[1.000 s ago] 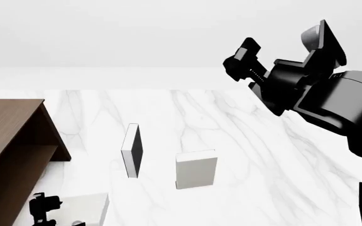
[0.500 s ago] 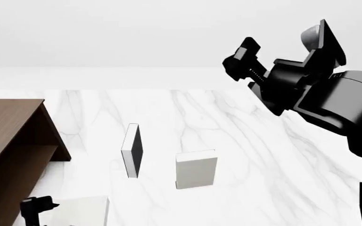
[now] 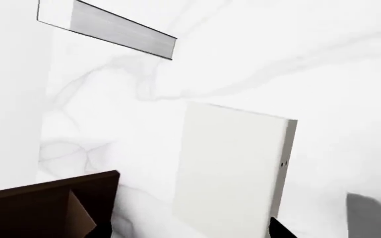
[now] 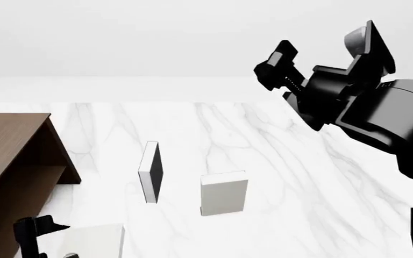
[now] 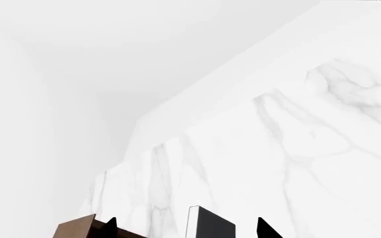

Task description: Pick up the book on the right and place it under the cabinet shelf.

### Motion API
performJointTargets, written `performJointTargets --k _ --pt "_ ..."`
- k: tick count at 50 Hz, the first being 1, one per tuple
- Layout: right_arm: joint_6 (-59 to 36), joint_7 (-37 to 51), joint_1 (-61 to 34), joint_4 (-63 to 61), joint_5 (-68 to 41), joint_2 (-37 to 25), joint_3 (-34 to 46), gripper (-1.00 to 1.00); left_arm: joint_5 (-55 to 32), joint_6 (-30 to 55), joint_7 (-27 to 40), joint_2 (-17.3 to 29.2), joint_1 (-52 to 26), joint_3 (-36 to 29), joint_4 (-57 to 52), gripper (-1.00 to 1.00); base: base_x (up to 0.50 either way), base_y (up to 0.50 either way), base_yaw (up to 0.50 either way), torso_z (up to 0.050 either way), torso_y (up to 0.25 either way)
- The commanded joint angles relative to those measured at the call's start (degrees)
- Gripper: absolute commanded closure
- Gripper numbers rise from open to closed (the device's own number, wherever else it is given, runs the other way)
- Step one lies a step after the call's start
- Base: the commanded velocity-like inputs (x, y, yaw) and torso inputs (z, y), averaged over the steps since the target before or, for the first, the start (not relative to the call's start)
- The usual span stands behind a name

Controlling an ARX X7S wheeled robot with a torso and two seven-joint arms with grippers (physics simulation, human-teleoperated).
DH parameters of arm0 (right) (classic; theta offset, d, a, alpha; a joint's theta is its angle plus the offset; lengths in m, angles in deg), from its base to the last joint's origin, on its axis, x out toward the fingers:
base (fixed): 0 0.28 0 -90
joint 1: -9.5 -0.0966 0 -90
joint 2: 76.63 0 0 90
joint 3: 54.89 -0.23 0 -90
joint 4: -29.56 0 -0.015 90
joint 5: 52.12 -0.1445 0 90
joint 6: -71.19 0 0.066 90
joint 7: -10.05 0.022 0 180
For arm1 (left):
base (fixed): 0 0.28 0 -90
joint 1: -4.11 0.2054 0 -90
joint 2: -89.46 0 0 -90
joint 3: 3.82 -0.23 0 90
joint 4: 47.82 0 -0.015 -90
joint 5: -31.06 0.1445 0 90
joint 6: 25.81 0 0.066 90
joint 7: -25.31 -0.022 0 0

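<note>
The plain white book (image 4: 95, 242) is at the bottom left of the head view, cut off by the frame edge. It lies in the middle of the left wrist view (image 3: 233, 173), with tiny dark dots on its narrow edge. The dark brown cabinet shelf (image 4: 13, 161) stands at the left, and its corner shows in the left wrist view (image 3: 45, 208). My left gripper (image 4: 34, 234) is open just left of the book, between it and the cabinet. In its own view (image 3: 194, 233) only the fingertips show. My right gripper (image 4: 272, 64) is open and empty, raised high at the right.
A white book with a black face (image 4: 151, 172) stands upright mid-table and also shows in the right wrist view (image 5: 210, 228). A plain grey book with a lighter top edge (image 4: 223, 193) stands to its right. The marble table (image 4: 300, 177) stretches back to a white wall.
My left gripper has shifted a little to the left along the bottom edge of the head view. The white book and the right arm have not visibly moved.
</note>
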Motion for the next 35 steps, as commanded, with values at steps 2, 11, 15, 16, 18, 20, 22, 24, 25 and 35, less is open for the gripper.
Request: performJointTargets --k 2,11,15,16,18,20,22,24,25,35 --pt "-0.14 -0.59 1.03 -0.97 -0.51 -0.99 -0.40 -1.00 -8.26 -1.42 5.19 4.06 -1.27 4.49 -7.25 -1.00 0.00 0.00 0.00 0.000 0.000" --pt "-2.59 -2.24 0.78 -1.90 2.36 -2.64 0.98 -1.00 -19.99 -2.22 9.95 4.85 -4.64 10.31 -9.93 -1.00 0.00 0.00 0.00 0.000 0.000" --pt "-3.44 -2.65 0.46 -2.31 3.64 -3.19 1.61 -1.00 -24.96 -1.33 12.24 3.89 -6.46 12.78 -11.01 -1.00 0.00 0.00 0.00 0.000 0.000" --pt "-3.84 -2.84 0.37 -2.42 3.88 -3.54 1.76 -1.00 -26.06 -0.95 12.73 3.45 -6.92 13.33 -11.15 -1.00 0.00 0.00 0.00 0.000 0.000" --pt "-4.44 -3.24 0.42 -2.71 4.01 -4.47 1.68 -1.00 -28.12 -0.46 13.76 2.79 -7.68 14.33 -11.34 -1.00 0.00 0.00 0.00 0.000 0.000" --pt "-5.18 -3.60 0.31 -2.89 4.15 -5.34 1.75 -1.00 -30.20 -0.16 14.69 2.24 -8.35 15.29 -11.38 -1.00 0.00 0.00 0.00 0.000 0.000" --pt "-6.03 -4.05 -0.02 -3.01 4.79 -6.12 2.03 -1.00 -32.79 0.28 15.76 1.69 -9.23 16.49 -11.28 -1.00 0.00 0.00 0.00 0.000 0.000" --pt "-6.68 -4.42 -0.28 -3.08 5.36 -6.77 2.24 -1.00 -34.87 0.72 16.55 1.19 -10.10 17.53 -11.18 -1.00 0.00 0.00 0.00 0.000 0.000" --pt "-7.00 -4.63 -0.40 -3.11 5.65 -7.11 2.34 -1.00 -35.91 0.92 16.82 0.96 -10.57 18.06 -11.15 -1.00 0.00 0.00 0.00 0.000 0.000" --pt "-10.25 -6.57 -1.89 -2.80 8.39 -10.10 3.58 -1.00 -46.04 5.28 19.63 -2.28 -17.60 23.66 -11.19 -1.00 0.00 0.00 0.00 0.000 0.000"
